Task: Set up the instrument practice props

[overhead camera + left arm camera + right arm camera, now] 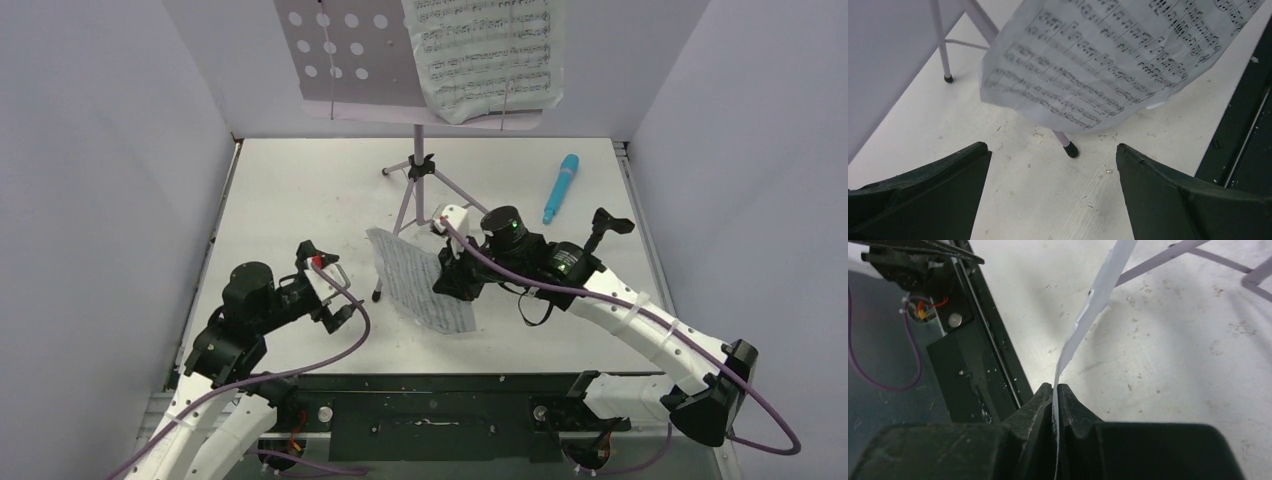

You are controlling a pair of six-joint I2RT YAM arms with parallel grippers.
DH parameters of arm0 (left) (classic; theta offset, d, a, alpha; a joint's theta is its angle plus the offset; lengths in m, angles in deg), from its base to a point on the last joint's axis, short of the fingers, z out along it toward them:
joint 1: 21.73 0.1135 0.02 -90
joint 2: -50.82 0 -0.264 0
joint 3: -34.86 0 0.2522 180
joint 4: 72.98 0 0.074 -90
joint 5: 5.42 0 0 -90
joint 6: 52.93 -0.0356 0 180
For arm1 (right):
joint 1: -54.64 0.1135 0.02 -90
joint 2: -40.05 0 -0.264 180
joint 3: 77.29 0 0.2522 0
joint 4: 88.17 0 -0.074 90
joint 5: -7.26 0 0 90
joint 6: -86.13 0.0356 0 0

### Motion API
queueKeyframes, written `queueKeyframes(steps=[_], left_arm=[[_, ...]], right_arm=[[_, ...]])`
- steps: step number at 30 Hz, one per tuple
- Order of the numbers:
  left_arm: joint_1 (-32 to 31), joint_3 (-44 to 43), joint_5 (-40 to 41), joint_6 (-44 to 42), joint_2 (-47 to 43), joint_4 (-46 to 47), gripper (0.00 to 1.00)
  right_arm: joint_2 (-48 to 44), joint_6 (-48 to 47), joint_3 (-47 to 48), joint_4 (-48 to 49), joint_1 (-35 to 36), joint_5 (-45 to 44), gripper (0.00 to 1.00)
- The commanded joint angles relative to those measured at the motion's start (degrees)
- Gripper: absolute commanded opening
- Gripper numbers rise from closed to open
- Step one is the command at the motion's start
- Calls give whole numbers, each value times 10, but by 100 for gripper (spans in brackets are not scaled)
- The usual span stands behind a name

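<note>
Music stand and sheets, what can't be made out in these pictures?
- Music stand: top of its desk cut off by the overhead view's upper edge.
- Loose sheet: edge-on in the right wrist view, print unseen; right gripper covers its pinched edge.
- Music stand's legs: partly hidden behind the right arm, overhead.
- Page on the desk: notes too small to read, overhead.

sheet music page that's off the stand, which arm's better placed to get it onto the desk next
Right. The right claw is shut on the edge of the loose page, holding it lifted by the music stand. The left claw hangs open, empty.
</note>
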Motion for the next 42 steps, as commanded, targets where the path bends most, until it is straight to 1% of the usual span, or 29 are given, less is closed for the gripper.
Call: queueKeyframes(steps=[1,4,7,9,12,14,16,21,25,28,34,38,39,42], left_arm=[[2,-37,-133,-110,3,-19,97],[2,-48,-181,-137,9,-34,97],[0,-56,-225,-144,13,-34,97],[-1,-57,-257,-141,19,-25,97],[-1,-56,-313,-112,31,1,97],[-1,-62,-345,-101,45,5,97],[-1,-68,-369,-98,61,-6,95],[-3,-70,-410,-100,95,-44,80],[-7,-54,-425,-94,108,-38,70],[-11,-45,-429,-85,112,-28,60],[-12,-30,-422,-73,114,-8,38],[-13,-24,-409,-72,116,-1,30],[-13,-22,-407,-72,117,1,26],[-13,-21,-403,-69,116,9,8]], right_arm=[[29,-18,45,-39,65,-46,5],[48,-22,60,-56,96,-60,5],[61,-24,73,-69,121,-77,5],[71,-24,81,-73,135,-85,5],[84,-24,90,-81,153,-96,5],[86,-25,95,-83,160,-106,5],[83,-24,97,-81,161,-111,5],[72,-21,106,-75,162,-118,5],[72,-16,110,-68,163,-107,5],[74,-13,119,-68,163,-98,5],[73,-14,128,-70,165,-100,6],[73,-9,130,-64,165,-99,6],[74,-9,131,-64,166,-98,6],[74,-7,132,-62,166,-104,8]])
